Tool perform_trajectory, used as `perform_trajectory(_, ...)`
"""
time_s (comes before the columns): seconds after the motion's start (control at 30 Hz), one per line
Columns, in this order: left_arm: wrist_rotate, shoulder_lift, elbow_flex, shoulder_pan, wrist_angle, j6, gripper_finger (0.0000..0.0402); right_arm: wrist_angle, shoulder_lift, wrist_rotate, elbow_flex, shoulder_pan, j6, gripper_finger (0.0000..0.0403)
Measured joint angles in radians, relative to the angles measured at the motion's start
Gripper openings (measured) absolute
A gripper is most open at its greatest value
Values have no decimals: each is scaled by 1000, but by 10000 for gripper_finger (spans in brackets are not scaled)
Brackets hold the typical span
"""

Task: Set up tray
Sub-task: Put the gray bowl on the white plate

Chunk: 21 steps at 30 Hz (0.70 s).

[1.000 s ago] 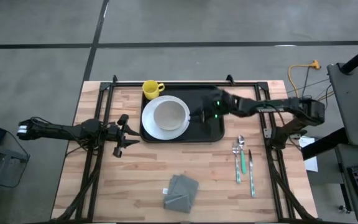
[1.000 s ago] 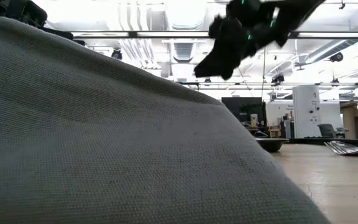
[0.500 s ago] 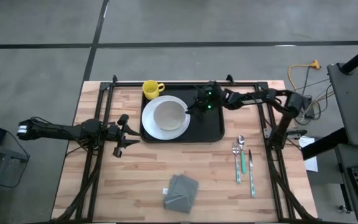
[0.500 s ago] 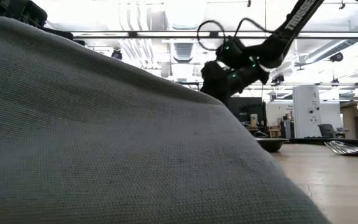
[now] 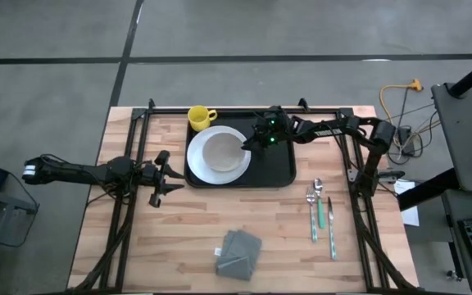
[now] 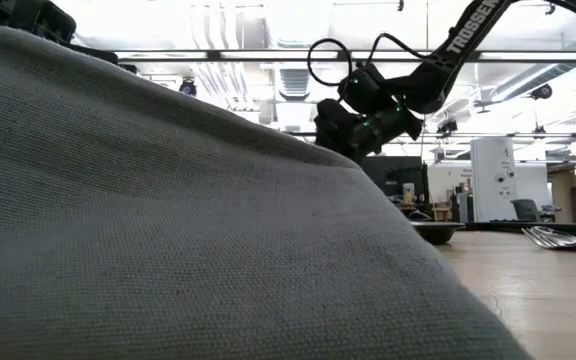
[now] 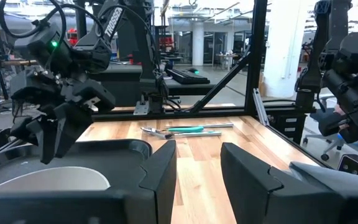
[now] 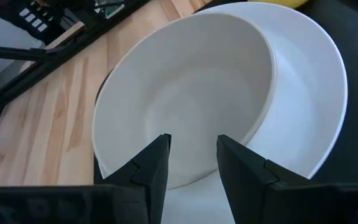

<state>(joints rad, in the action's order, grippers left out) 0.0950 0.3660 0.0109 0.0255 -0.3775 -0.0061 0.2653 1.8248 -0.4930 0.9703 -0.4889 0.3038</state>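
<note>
Sitting at the far middle of the tabletop, the tray looks stiff and fairly light, but it is broad and already carries a white plate with a bowl on it and a yellow mug at its far-left corner, so I judge it would tip or shed crockery if lifted by one edge; the low raised rim on a long side seems the sensible hold. The right hand hovers over the bowl's right edge, fingers parted, gripping nothing. The left hand waits just left of the tray, also parted and empty. The high view shows the spoon and napkin still off the tray; the low view is mostly blocked by that napkin, while the right wrist view shows the bowl's rim directly ahead of its fingers.
</note>
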Motion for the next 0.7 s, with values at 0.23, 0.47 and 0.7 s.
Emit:
perform_trajectory(0.23,0,0,0,0,0,0,108,-3,-2,2,-6,0,25,123)
perform_trajectory(0.47,0,0,0,0,0,0,108,-29,-2,30,-9,0,29,130)
perform_trajectory(0.7,0,0,0,0,0,0,108,-51,9,51,-9,0,34,123)
